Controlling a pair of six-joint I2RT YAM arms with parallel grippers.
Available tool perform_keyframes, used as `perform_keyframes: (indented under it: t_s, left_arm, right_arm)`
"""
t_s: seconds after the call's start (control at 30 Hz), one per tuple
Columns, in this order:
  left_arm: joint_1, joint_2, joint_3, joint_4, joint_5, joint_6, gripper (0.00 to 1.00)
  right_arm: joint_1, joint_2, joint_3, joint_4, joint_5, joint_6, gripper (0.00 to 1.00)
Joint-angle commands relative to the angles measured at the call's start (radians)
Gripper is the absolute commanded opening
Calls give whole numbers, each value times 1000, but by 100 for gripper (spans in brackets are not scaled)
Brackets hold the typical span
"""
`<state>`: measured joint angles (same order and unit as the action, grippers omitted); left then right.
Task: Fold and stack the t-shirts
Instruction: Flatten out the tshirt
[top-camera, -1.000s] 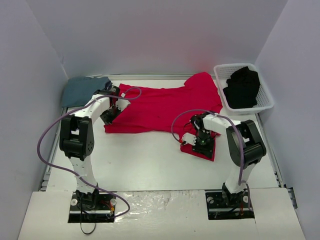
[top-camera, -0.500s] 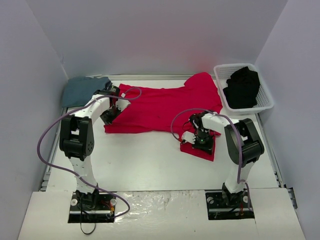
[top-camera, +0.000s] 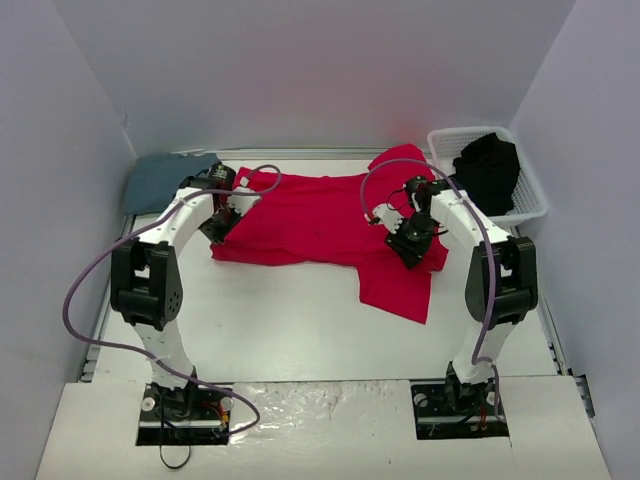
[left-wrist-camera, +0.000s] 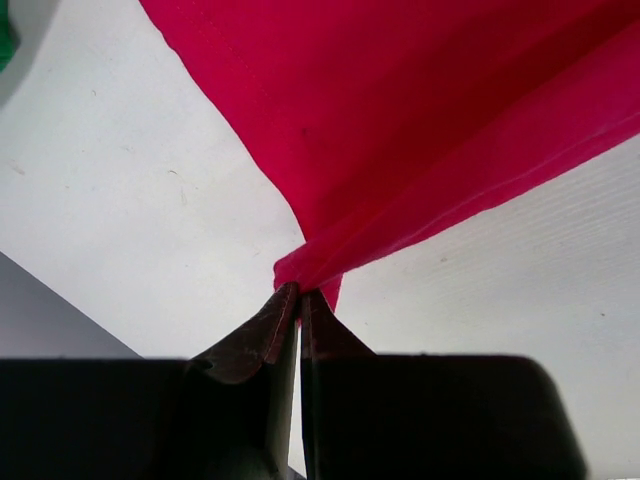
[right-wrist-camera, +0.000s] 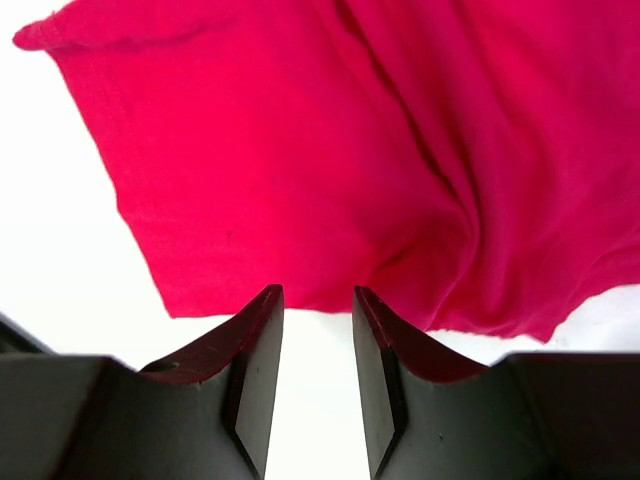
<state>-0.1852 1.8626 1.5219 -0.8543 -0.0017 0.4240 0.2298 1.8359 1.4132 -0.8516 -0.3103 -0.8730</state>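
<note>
"What's just changed on your right side?"

"My right pincer (right-wrist-camera: 317, 330) has let go of the red t-shirt (top-camera: 310, 215) at its near right flap and swung from there toward the far side. It now hangs part-open over the cloth's right half, with nothing between its jaws. The flap it left lies flat, pointing toward the near edge of the desk (top-camera: 300, 330)."

"And the left?"

"My left pincer (left-wrist-camera: 299, 295) stays pinched tight on the shirt's left hem and has barely shifted. I judge the fold unfinished, since the right needs a fresh hold farther up. Beyond, the blue-grey t-shirt (top-camera: 165, 178) sits at the far left corner. The black t-shirt (top-camera: 487, 170) is in the white basket (top-camera: 520, 216) at the far right corner."
</note>
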Motion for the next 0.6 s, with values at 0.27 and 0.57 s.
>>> perform_keyframes:
  t_s: [0.27, 0.57]
  left_arm:
    - [38, -192, -66, 124, 120, -108, 2]
    - [43, -509, -423, 322, 184, -70, 2]
  right_arm:
    - [-73, -98, 17, -155, -219, 28, 32]
    - [-87, -378, -259, 136, -37, 156, 35]
